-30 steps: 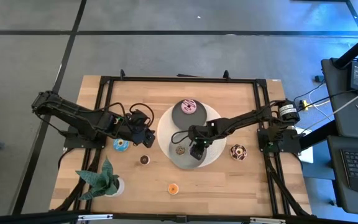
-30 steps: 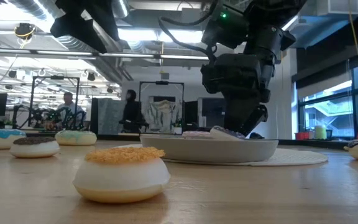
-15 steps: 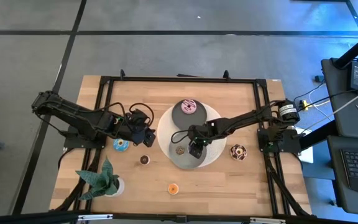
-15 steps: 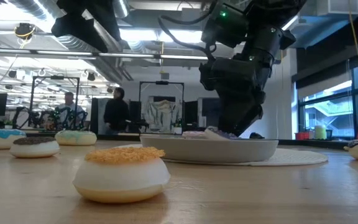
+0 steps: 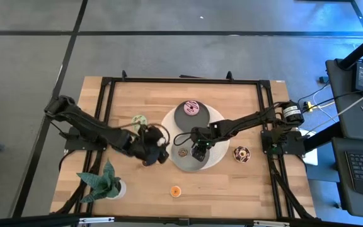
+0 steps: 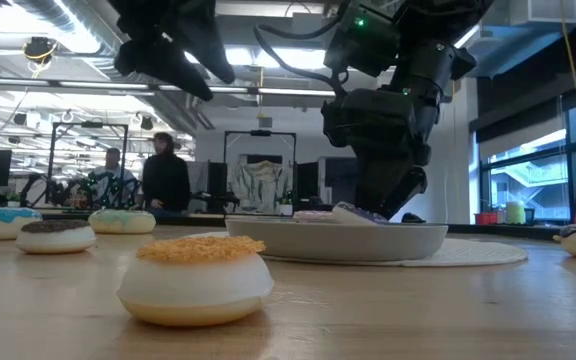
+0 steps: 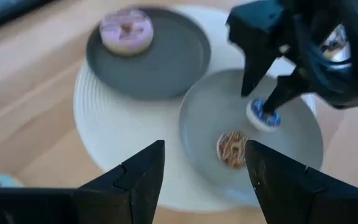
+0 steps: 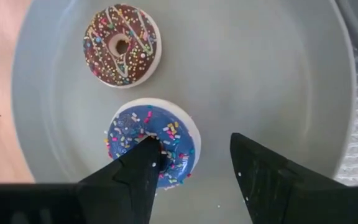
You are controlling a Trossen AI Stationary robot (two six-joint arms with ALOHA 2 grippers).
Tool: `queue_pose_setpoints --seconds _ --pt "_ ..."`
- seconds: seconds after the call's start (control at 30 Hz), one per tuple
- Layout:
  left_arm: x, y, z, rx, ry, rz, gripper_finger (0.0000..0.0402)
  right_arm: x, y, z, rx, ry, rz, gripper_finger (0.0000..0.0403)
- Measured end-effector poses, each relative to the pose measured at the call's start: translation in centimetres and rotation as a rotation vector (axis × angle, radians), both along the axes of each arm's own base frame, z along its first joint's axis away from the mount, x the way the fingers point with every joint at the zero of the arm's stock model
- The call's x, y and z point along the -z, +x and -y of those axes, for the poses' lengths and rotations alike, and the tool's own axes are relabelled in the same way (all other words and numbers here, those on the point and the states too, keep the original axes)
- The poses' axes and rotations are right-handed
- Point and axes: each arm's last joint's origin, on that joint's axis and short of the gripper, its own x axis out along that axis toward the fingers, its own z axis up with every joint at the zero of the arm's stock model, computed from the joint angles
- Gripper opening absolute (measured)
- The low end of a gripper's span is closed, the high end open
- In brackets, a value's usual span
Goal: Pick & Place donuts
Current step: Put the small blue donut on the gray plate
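The right gripper [image 8: 188, 165] hangs part open over the near grey dish [image 8: 278, 74], one finger in the blue donut [image 8: 151, 144]'s hole, gripping nothing. Judged risk: lifting could snag and drag it. The left gripper [image 7: 204, 168], spread and empty, hovers beside that dish.

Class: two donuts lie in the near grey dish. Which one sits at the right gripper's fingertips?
The blue-iced donut, under the right gripper; the chocolate donut lies apart in the dish.
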Motion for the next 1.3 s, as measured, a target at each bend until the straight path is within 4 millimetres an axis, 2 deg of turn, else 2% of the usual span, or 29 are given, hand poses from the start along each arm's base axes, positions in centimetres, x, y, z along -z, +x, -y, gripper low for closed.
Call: queue_pose_setpoints --seconds 0.13,0.27,0.4,0.47,0.63,0.9,1.03,1.2,1.3 --pt "1.0 0.9 1.8 -0.024 0.074 0.077 0.0219 0.0 0.0 0.0 0.003 0.002 0.0 0.0196" --pt "3.0 2.4 3.2 0.013 0.128 0.092 0.0216 0.0 0.0 0.0 0.002 0.002 -0.002 0.0196" --pt "4.9 3.8 4.4 0.055 0.119 0.113 0.0215 0.0 0.0 -0.1 -0.007 0.02 -0.006 0.0196" --pt "5.0 3.9 4.9 0.067 0.109 0.129 0.0216 0.0 -0.1 -0.1 -0.009 0.025 -0.007 0.0196" --pt "3.5 3.5 5.1 0.154 0.108 0.137 0.0218 0.0 -0.1 -0.1 -0.01 0.025 -0.007 0.0196" --pt "0.0 2.8 2.3 0.344 0.101 0.081 0.0216 0.0 0.0 -0.1 -0.011 0.024 -0.006 0.0196" --pt "-1.1 2.7 1.7 0.441 0.11 0.091 0.0219 0.0 0.0 -0.1 -0.009 0.025 -0.006 0.0196" --pt "-2.2 2.1 0.9 0.481 0.139 0.089 0.0216 0.0 0.0 -0.1 -0.004 0.028 -0.005 0.0196" --pt "-3.9 1.4 0.3 0.515 0.141 0.14 0.0215 0.0 -0.1 -0.1 0.006 0.032 -0.009 0.0196"
